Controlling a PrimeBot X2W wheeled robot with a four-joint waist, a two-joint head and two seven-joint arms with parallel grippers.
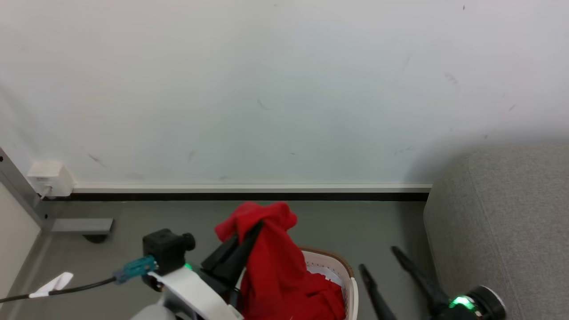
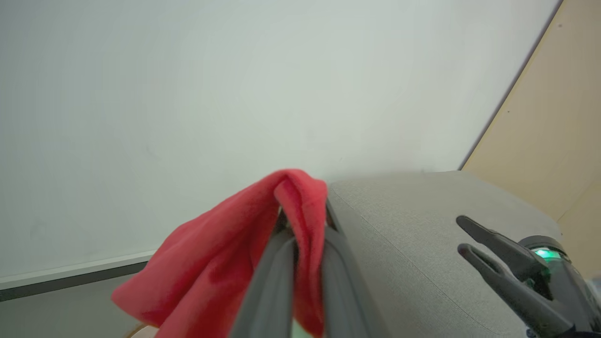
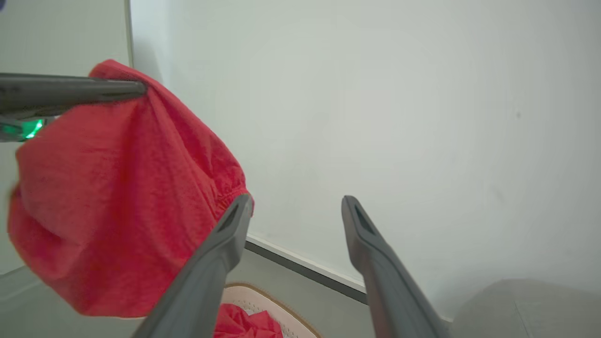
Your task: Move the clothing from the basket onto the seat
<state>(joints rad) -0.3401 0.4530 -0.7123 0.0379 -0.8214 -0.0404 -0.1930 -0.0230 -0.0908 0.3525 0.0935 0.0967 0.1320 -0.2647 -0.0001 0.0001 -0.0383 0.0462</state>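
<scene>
Currently pinching bright red jersey fabric (image 1: 275,266) (image 2: 211,263) (image 3: 117,197) with left gripper (image 1: 260,224) (image 2: 303,225), long dark fingers pressed together on a bunched top fold. Holding that fold up above oval white perforated plastic basket with brown woven rim (image 1: 344,262) (image 3: 263,293), lower part of the fabric draping down into it beside a plain white cloth liner (image 1: 326,270). Showing more red folds inside the basket in right wrist view. Holding right gripper (image 1: 378,258) (image 2: 462,234) (image 3: 296,202) spread wide and gripping nothing, just right of the basket, between it and large grey fabric-upholstered sofa (image 1: 511,213) (image 2: 399,211) (image 3: 516,305). Leaving a strip of grey floor (image 1: 355,222) between basket and sofa. Facing a plain white wall (image 1: 266,89) with pale skirting behind everything.
</scene>
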